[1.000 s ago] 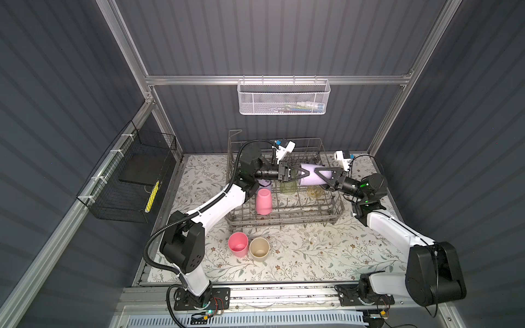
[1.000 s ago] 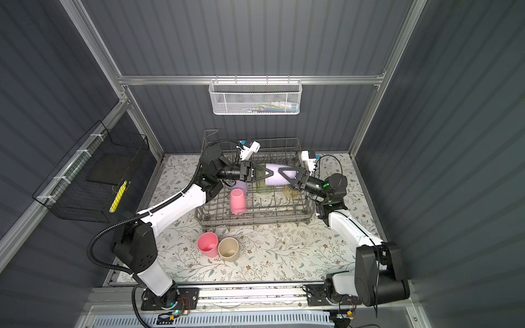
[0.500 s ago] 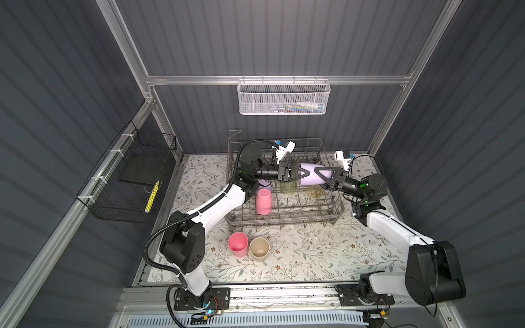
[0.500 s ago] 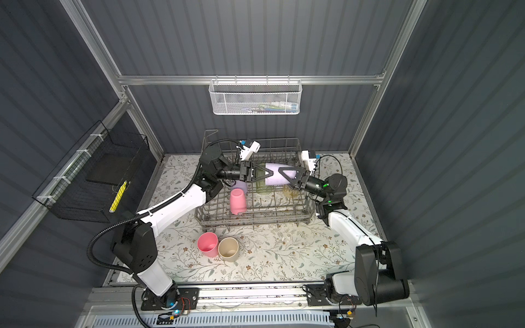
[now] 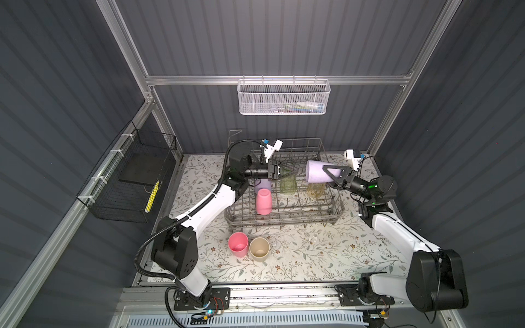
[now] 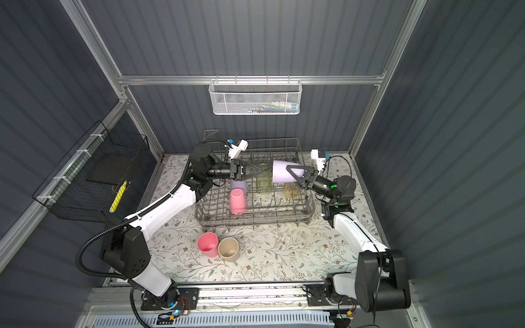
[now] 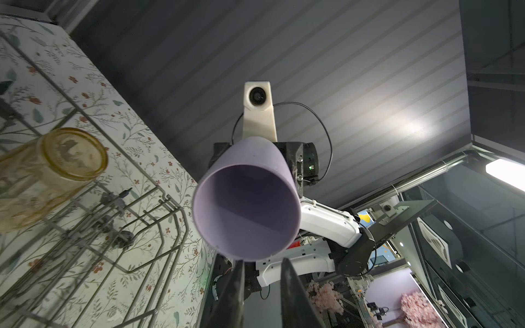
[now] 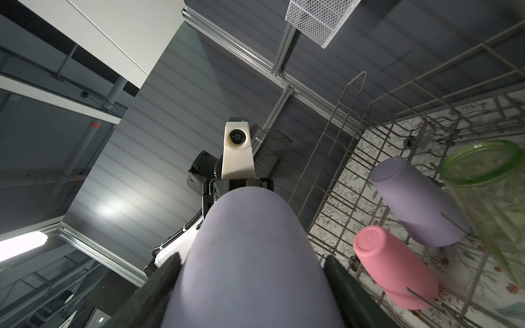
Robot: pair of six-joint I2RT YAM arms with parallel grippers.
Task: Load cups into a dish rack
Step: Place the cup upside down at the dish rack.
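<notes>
My right gripper (image 5: 326, 173) is shut on a lilac cup (image 5: 316, 171), held on its side above the dish rack (image 5: 284, 220) with its mouth toward the left arm. In the right wrist view both fingers (image 8: 167, 272) press the cup's wall (image 8: 250, 250). My left gripper (image 5: 294, 170) hangs just off the cup's rim, its jaws slightly apart and holding nothing. The left wrist view looks straight into the cup's mouth (image 7: 247, 210). In the rack, mouth down, are a pink cup (image 5: 263, 201), a lilac cup (image 5: 262, 185), a green glass (image 5: 288, 184) and an amber glass (image 5: 315, 190).
A pink cup (image 5: 238, 244) and a beige cup (image 5: 259, 249) stand upright on the floral mat in front of the rack. A white mesh basket (image 5: 282, 98) hangs on the back wall. A black wire basket (image 5: 127, 181) hangs on the left wall.
My left gripper's jaws have parted a little beside the lilac cup's rim. The right gripper still holds the cup, and the arms have drawn apart.
</notes>
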